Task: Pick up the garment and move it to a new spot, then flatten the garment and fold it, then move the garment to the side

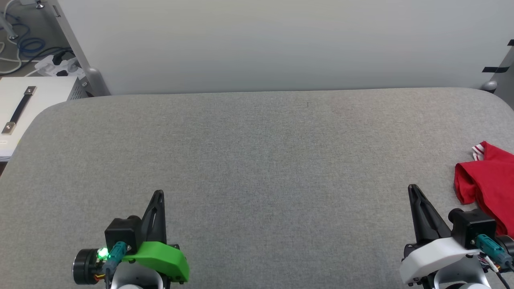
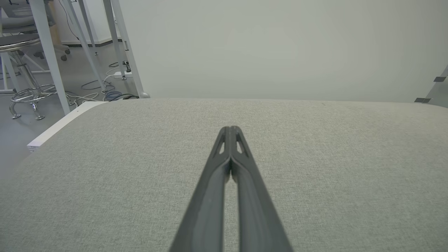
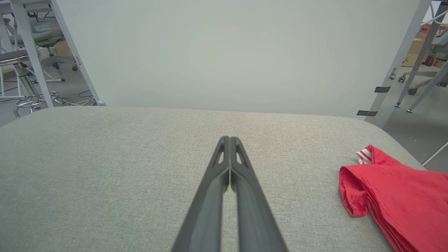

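The red garment [image 1: 488, 182] lies folded in layers at the right edge of the grey padded table [image 1: 257, 160], a bit of red-and-white striped trim showing at its far corner. In the right wrist view the garment [image 3: 402, 196] sits to the right of my fingers. My right gripper [image 1: 412, 188] is shut and empty, a short way left of the garment and apart from it. My left gripper [image 1: 159, 193] is shut and empty near the front left of the table. In the wrist views both the left gripper [image 2: 230, 128] and the right gripper [image 3: 229, 138] have their fingertips pressed together.
A pale wall panel [image 1: 281, 44] stands behind the table. A white cabinet [image 1: 28, 104] with a handle sits off the table's left corner, cables and a power strip [image 1: 56, 64] beyond it. A stool [image 2: 24, 70] and metal frame legs [image 3: 409, 56] flank the table.
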{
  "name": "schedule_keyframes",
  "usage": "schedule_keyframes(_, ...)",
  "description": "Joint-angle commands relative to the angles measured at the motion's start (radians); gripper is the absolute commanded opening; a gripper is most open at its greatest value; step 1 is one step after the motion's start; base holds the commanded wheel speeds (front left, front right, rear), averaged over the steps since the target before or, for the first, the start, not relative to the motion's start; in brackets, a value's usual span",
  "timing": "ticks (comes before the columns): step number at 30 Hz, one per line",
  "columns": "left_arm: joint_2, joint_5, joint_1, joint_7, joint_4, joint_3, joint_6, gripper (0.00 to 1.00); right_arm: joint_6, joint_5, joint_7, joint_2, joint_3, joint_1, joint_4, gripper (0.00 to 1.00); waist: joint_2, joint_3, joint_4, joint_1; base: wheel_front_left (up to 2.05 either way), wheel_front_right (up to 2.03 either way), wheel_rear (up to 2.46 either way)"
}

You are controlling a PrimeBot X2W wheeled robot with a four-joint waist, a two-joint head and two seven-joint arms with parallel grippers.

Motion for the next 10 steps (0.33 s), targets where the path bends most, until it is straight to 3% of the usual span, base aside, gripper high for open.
schedule_keyframes(1,-0.01,0.013,-0.008,0.005,-0.006,0.007,-0.005,0.0,0.0,-0.012,0.004,0.001,0.002,-0.015,0.007,0.0,0.0,0.0,0.0,0.0,0.0,0.0,0.0)
schedule_keyframes(10,-0.018,0.033,-0.01,0.023,-0.016,0.02,-0.01,0.0,-0.001,-0.02,0.004,0.001,0.002,-0.023,0.021,0.0,0.0,0.001,0.001,0.0,0.0,0.0,0.0)
